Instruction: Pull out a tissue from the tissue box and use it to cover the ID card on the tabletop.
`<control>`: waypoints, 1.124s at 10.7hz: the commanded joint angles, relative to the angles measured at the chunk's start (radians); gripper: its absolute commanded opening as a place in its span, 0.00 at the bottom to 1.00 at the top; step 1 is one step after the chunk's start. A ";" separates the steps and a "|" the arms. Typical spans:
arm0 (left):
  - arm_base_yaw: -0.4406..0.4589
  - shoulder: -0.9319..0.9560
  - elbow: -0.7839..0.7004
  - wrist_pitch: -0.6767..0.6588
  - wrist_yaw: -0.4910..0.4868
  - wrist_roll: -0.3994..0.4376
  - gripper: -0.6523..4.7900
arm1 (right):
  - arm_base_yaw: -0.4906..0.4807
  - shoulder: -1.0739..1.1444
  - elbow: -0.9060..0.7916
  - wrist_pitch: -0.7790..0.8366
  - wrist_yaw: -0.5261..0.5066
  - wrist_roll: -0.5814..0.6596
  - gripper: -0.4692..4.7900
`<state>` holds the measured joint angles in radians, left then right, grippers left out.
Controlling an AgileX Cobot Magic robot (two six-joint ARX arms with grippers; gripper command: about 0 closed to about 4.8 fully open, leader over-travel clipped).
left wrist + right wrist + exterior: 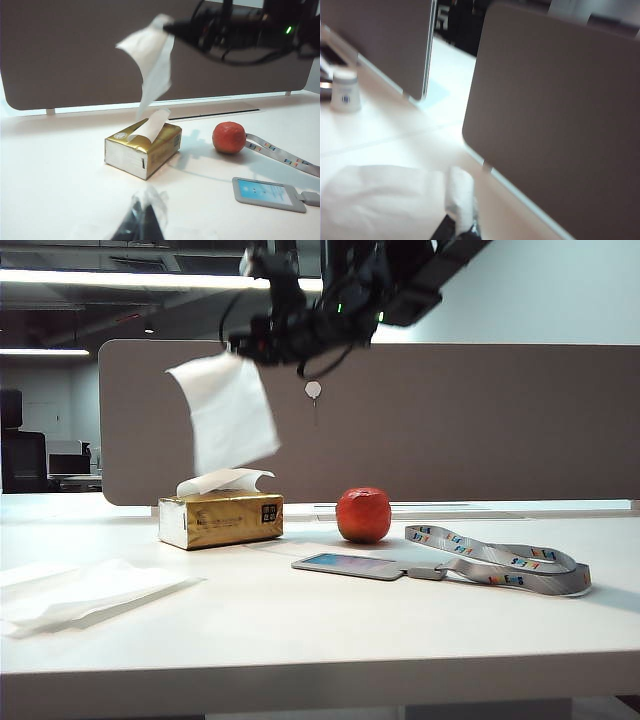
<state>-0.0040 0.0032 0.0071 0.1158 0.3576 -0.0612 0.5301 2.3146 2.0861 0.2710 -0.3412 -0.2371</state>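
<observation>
One tissue (228,420) is out, pinched by the right gripper (262,346) high above the tissue box (221,519). Left gripper (142,226) sits low near the box; it's shut. I'd swing over the ID card (349,566), then drop it flat.

The right gripper (243,344) sits high above the box (221,519) as a dark, tangled shape whose fingertips cannot be made out, and its arm (400,280) is cut off by the exterior view's top edge. In the right wrist view everything is smeared: the gripper (462,231) is a sliver at the picture's edge with the tissue (459,200) bunched on it, and a white cup (345,90) is too blurred to read. The left gripper (142,225) shows only as dark, blurred tips cut by the edge, but they are shut, and the lanyard (280,155) runs out of that picture.
</observation>
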 commanded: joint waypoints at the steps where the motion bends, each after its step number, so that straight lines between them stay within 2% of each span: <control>1: -0.001 0.001 0.004 0.012 0.002 -0.003 0.11 | 0.000 -0.098 0.004 -0.222 -0.010 0.001 0.08; 2: -0.001 0.001 0.004 0.012 0.002 -0.002 0.11 | 0.000 -0.140 0.003 -0.469 -0.017 -0.010 0.08; 12: -0.001 0.001 0.004 0.013 0.002 0.001 0.11 | -0.045 -0.265 -0.003 -0.853 -0.024 -0.030 0.08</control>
<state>-0.0040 0.0032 0.0071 0.1158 0.3573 -0.0608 0.4835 2.0552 2.0815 -0.5529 -0.3603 -0.2626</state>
